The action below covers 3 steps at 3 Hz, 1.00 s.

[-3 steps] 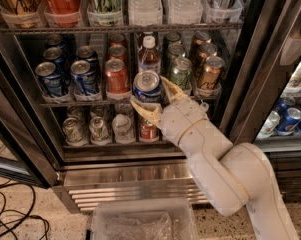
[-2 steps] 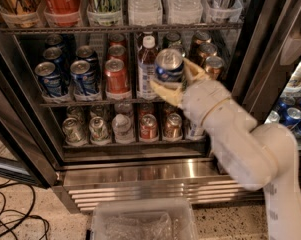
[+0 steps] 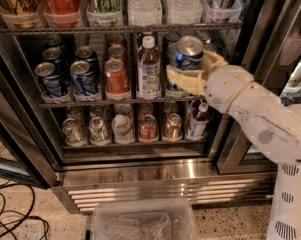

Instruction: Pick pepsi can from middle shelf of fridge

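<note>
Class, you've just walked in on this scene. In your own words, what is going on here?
A white robot arm reaches into the fridge. Its claw is shut on a blue pepsi can, holding it in front of the right side of the middle shelf. Other cans and a bottle stand on that shelf.

The white jointed robot arm (image 3: 260, 119) reaches up and left from the lower right. Its cream two-finger gripper (image 3: 188, 65) hangs just above the thin dark wire middle shelf (image 3: 75, 103), fingers clamped around a small blue pepsi can (image 3: 187, 51).
</note>
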Each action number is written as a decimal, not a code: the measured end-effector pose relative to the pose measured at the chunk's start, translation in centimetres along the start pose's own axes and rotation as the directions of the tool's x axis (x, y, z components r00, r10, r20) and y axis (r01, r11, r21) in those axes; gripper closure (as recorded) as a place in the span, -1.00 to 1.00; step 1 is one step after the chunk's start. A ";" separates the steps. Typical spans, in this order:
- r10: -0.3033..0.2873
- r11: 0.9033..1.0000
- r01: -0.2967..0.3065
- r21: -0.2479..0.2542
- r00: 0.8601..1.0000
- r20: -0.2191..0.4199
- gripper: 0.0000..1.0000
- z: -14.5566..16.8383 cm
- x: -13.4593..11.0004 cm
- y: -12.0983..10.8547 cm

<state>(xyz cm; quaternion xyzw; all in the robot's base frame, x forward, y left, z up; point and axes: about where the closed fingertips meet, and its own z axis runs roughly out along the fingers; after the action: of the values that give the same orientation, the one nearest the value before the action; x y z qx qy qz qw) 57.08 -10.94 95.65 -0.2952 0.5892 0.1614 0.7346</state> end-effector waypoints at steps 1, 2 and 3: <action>-0.003 1.000 0.003 -0.003 1.000 -0.001 1.00 0.1 0.0 0.2; 0.003 0.995 -0.003 -0.103 1.000 0.005 1.00 0.5 -0.2 1.7; 0.019 0.952 -0.006 -0.307 0.999 0.040 1.00 -0.8 -1.7 6.5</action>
<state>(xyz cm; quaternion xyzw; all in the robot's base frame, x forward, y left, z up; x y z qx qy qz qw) 52.23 -6.25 95.64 -0.3984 0.5431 0.2619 0.6911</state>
